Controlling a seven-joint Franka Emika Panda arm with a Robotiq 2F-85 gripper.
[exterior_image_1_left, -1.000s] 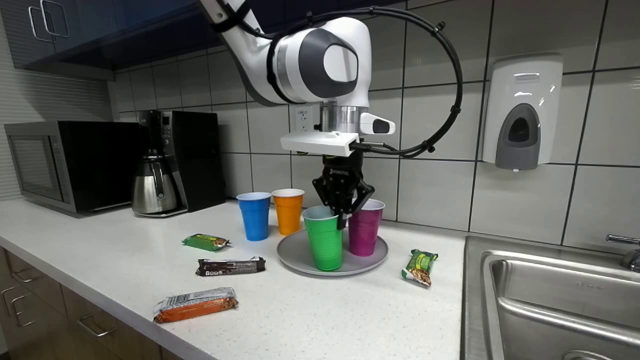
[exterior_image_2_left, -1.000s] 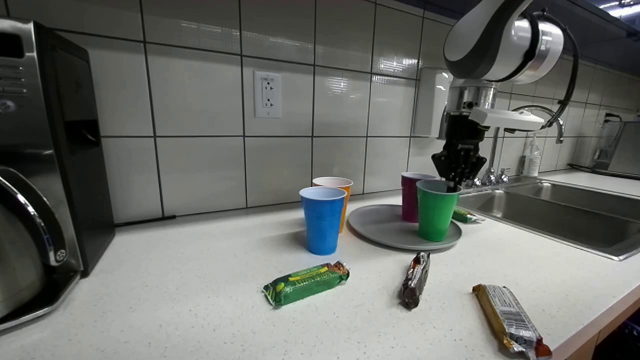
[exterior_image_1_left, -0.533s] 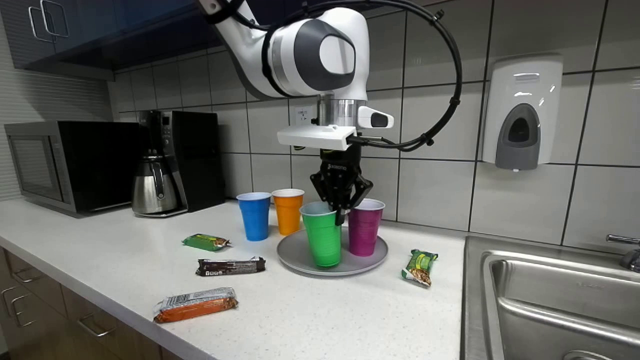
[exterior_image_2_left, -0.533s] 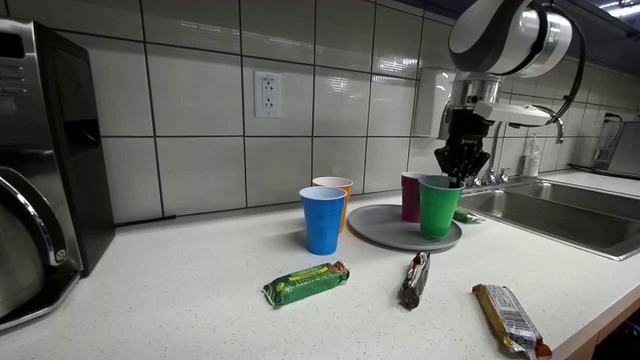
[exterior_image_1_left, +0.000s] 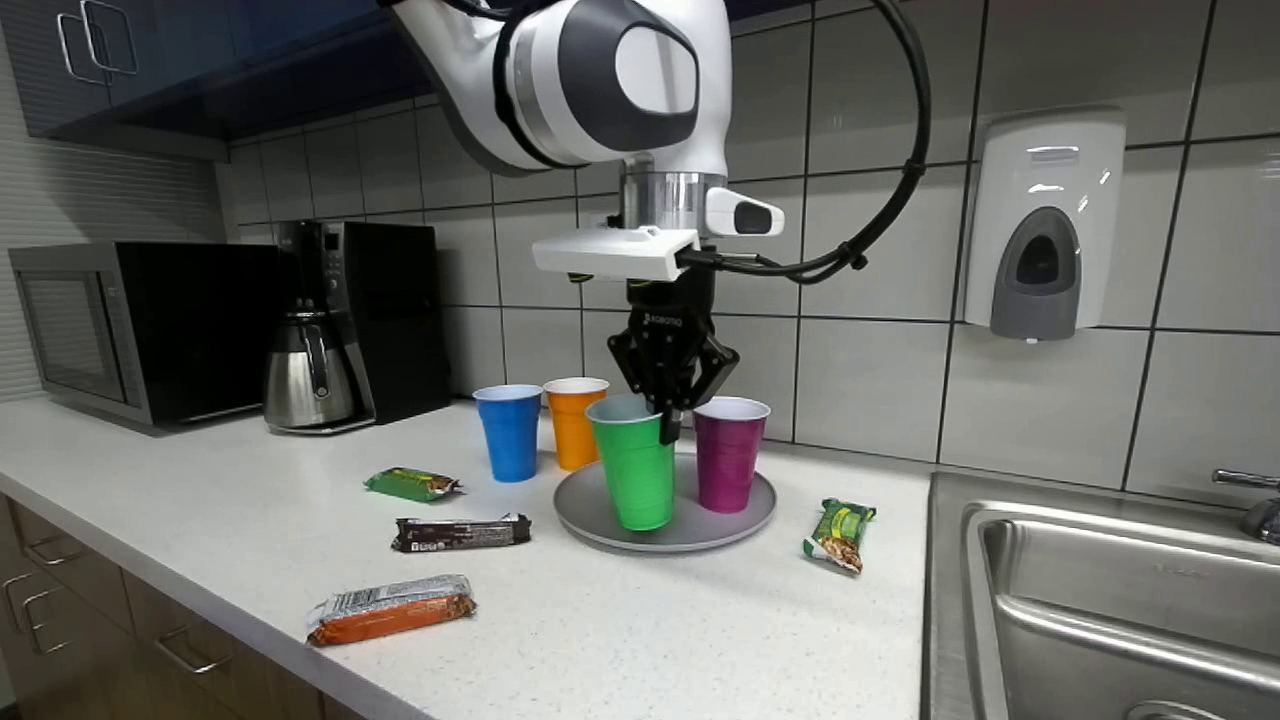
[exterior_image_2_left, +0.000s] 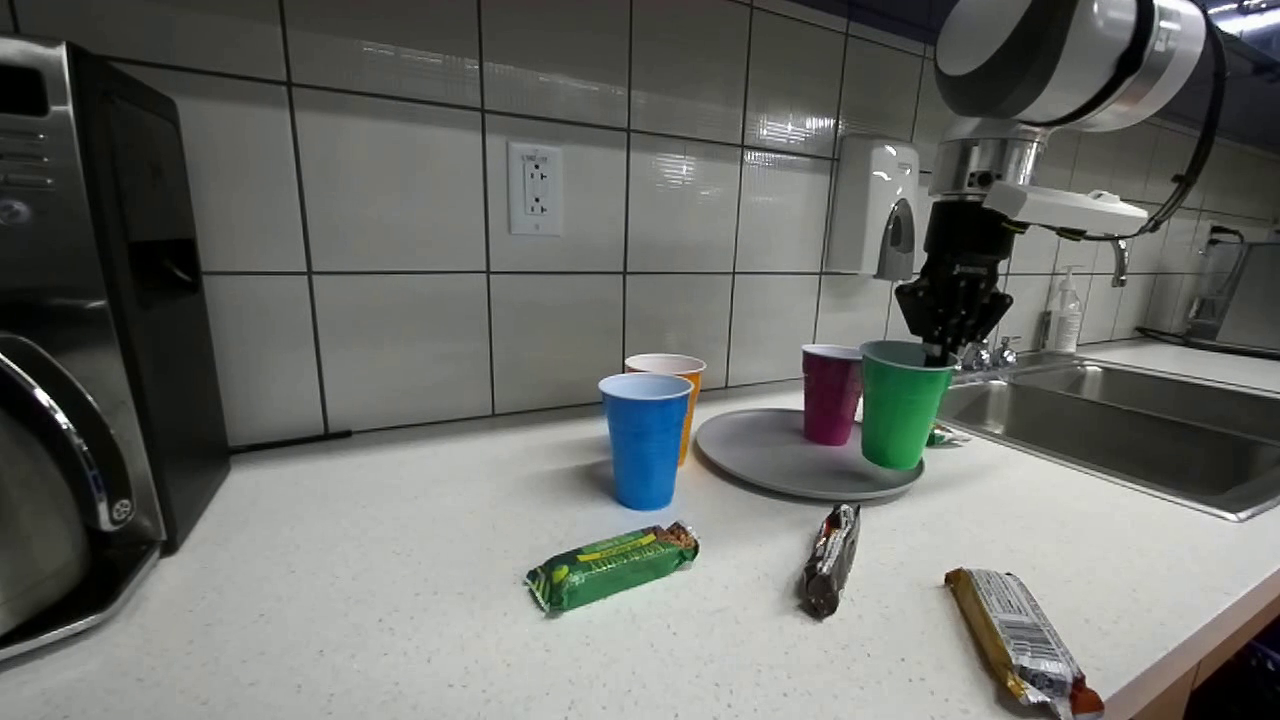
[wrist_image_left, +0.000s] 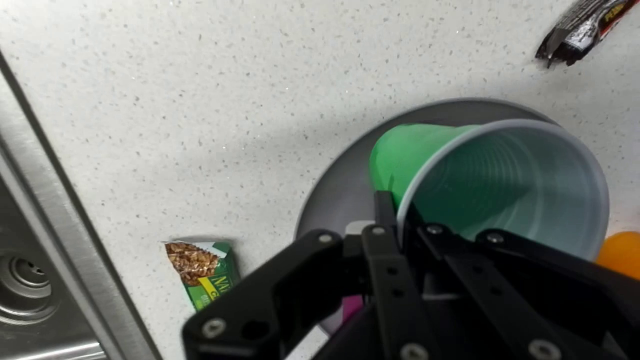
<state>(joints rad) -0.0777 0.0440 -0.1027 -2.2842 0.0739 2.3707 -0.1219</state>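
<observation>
My gripper (exterior_image_1_left: 668, 428) is shut on the wall of a green cup (exterior_image_1_left: 636, 475) at its rim. In the wrist view, one black finger (wrist_image_left: 385, 207) lies against the cup's outside, while the other reaches inside past the pale rim. The green cup (exterior_image_2_left: 900, 418) tilts slightly and appears to hang just above a round grey plate (exterior_image_2_left: 755, 455). Behind it, a purple cup (exterior_image_1_left: 728, 455) stands upright on the plate; in the wrist view the gripper hides most of it. To the side, a blue cup (exterior_image_1_left: 511, 435) and an orange cup (exterior_image_1_left: 572, 425) stand on the counter.
Several wrapped bars lie around: a green one (exterior_image_1_left: 411, 484), a dark brown one (exterior_image_1_left: 462, 533), an orange-silver one (exterior_image_1_left: 391, 609) near the counter's front edge, and another green one (exterior_image_1_left: 840, 537) by the sink (exterior_image_1_left: 1120, 600). A coffee maker (exterior_image_1_left: 385, 320) and tiled wall stand behind.
Held by the gripper, the green cup has risen a little and shifted away from the purple cup. The plate, other cups and bars have stayed put.
</observation>
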